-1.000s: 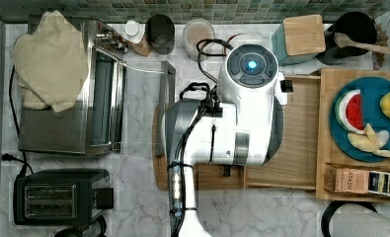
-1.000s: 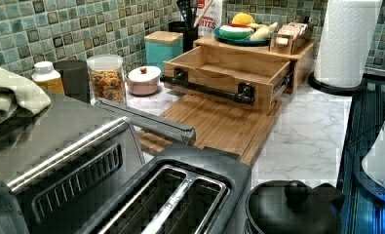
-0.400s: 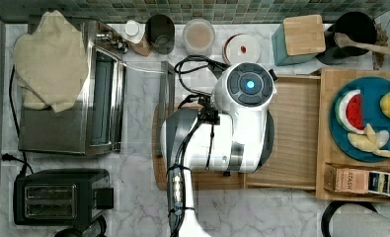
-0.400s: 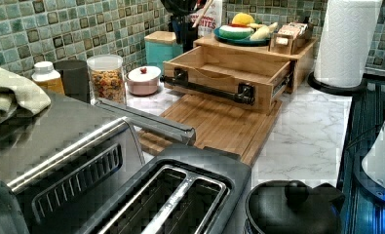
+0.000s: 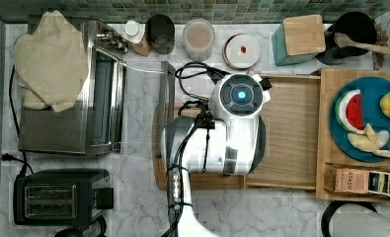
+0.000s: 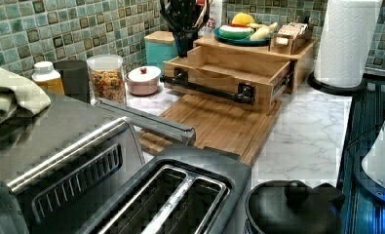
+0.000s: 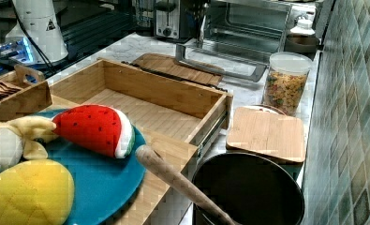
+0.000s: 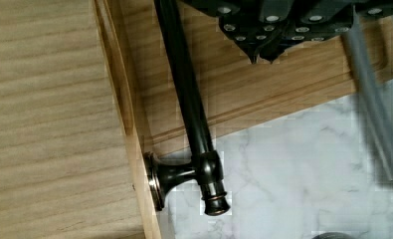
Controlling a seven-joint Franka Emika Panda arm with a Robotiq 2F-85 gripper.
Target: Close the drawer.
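Wide, shallow light-bamboo drawer (image 7: 140,110) pulled well out of its matching bamboo box (image 6: 297,53), reaching over the darker wooden cutting board (image 6: 219,129) on the marble bench (image 6: 307,136), toward the steel toaster oven (image 5: 91,89). Black gripper (image 8: 263,50) poised just outside the drawer front, still well above the dark bar handle (image 8: 186,99); handle's long axis parallel to the front. Jaws' opening: almost none. Likely push: straight toward the box.

The drawer (image 6: 231,73) is pale bamboo with striped grain, its bar handle (image 8: 186,99) dark bronze, perhaps black. The cutting board (image 6: 214,124) beneath is darker brown wood. The counter (image 5: 133,207) is white marble veined grey; the wall tiles (image 6: 73,29) are mottled green.
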